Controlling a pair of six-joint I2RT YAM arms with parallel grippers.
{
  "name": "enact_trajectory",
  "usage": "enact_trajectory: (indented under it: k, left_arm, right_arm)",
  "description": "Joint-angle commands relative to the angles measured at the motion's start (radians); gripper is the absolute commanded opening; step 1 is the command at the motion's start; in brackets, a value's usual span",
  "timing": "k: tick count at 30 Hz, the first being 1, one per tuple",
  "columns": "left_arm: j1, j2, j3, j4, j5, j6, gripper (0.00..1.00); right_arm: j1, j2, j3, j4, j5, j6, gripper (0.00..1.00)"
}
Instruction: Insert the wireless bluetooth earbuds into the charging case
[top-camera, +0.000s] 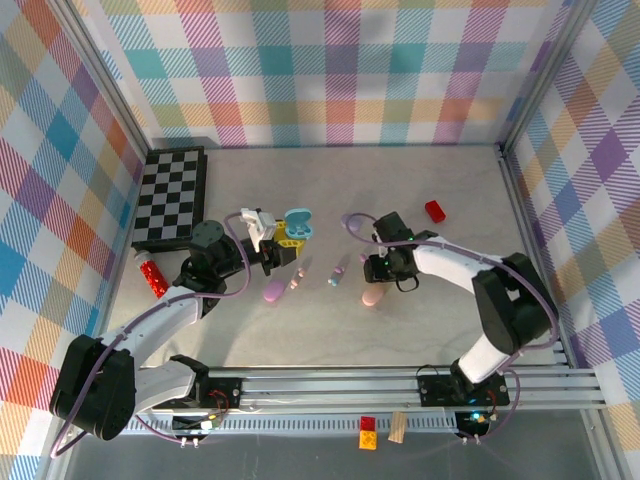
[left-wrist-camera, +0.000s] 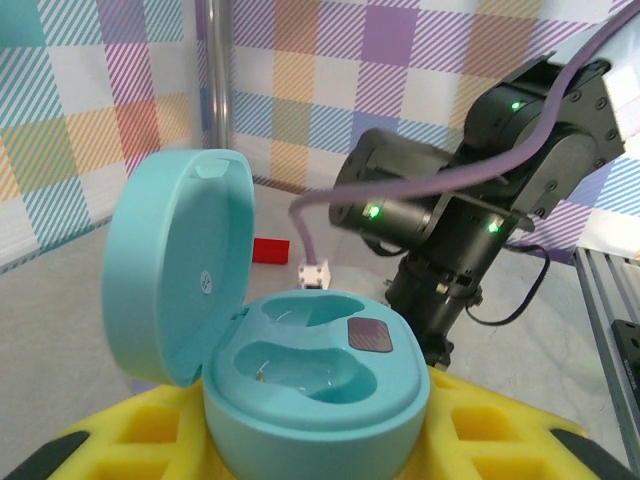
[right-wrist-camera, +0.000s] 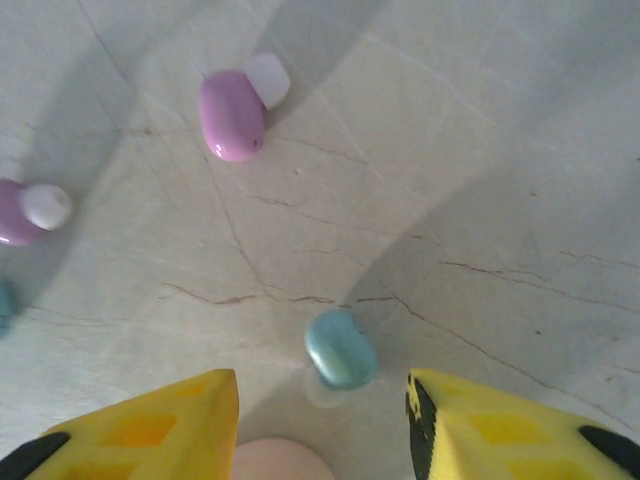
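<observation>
The charging case (left-wrist-camera: 315, 400) sits open between the yellow fingers (left-wrist-camera: 130, 445) of the left claw (left-wrist-camera: 315, 455), lid (left-wrist-camera: 175, 265) swung up to the left, both wells empty (one bears a dark square patch (left-wrist-camera: 368, 335)). Behind it on the desk (left-wrist-camera: 60, 330) lies a red block (left-wrist-camera: 268, 250), near the other arm's black wrist (left-wrist-camera: 450, 220).

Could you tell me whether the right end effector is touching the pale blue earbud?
Apart: the right wrist view shows bare table between the blue earbud and each finger of the right end effector.

Chessboard (top-camera: 170, 198) back left, red block (top-camera: 435, 210) right, perhaps a glittery red tube (top-camera: 153, 278).
</observation>
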Motion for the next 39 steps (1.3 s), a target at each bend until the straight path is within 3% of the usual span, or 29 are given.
enact_trajectory:
  k: [1, 10, 21, 39]
  left_arm:
    - [-0.005, -0.013, 0.022, 0.007, 0.007, 0.011, 0.37]
    - [-0.005, -0.005, 0.029, 0.004, 0.014, 0.009, 0.37]
    - [-0.005, -0.015, 0.023, 0.007, 0.014, 0.006, 0.37]
    - [-0.005, -0.005, 0.015, 0.048, 0.021, -0.015, 0.37]
  right_arm:
    - [-0.047, -0.053, -0.052, 0.125, -0.145, 0.050, 0.50]
    - [-0.173, -0.054, -0.151, 0.304, -0.416, 0.122, 0.49]
    - [-0.194, 0.059, -0.161, 0.332, -0.489, 0.094, 0.48]
    - [-0.194, 0.070, -0.189, 0.371, -0.606, 0.102, 0.42]
